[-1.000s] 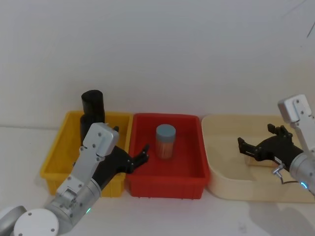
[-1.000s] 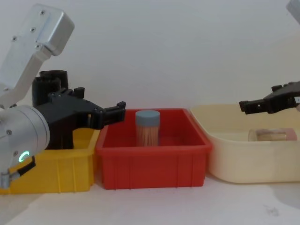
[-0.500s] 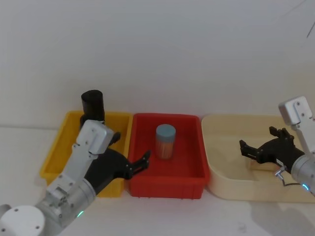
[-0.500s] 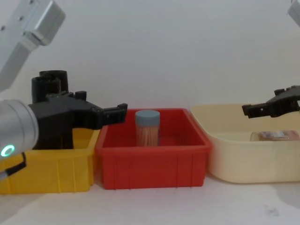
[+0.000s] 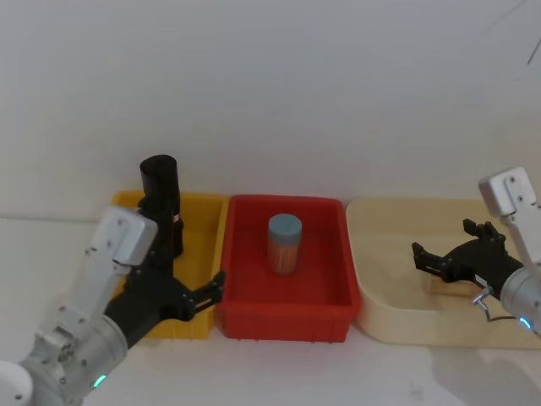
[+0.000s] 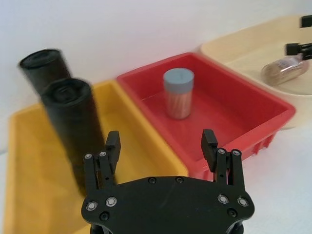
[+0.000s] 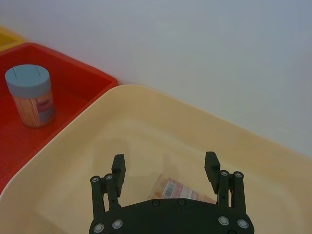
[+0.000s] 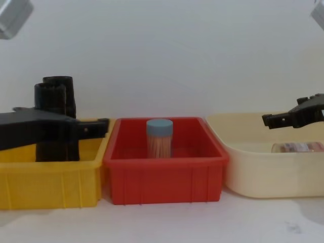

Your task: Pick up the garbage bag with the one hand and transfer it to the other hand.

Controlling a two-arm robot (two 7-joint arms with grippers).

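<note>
I can read no text anywhere. The wrapped packet just ahead of the right gripper, in the beige tub, carries a white printed label, too small to make out. The pinkish label on the blue-lidded jar, well off to the side, is illegible too.

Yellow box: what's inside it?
Two black rolls stand upright in the yellow box: a nearer roll and a farther roll behind it. The left gripper covers part of the nearer roll's bottom and some of the floor.

Garbage bag matte black; yellow bin; red bin; cream tub; jar lid seemingly grey-blue.
</note>
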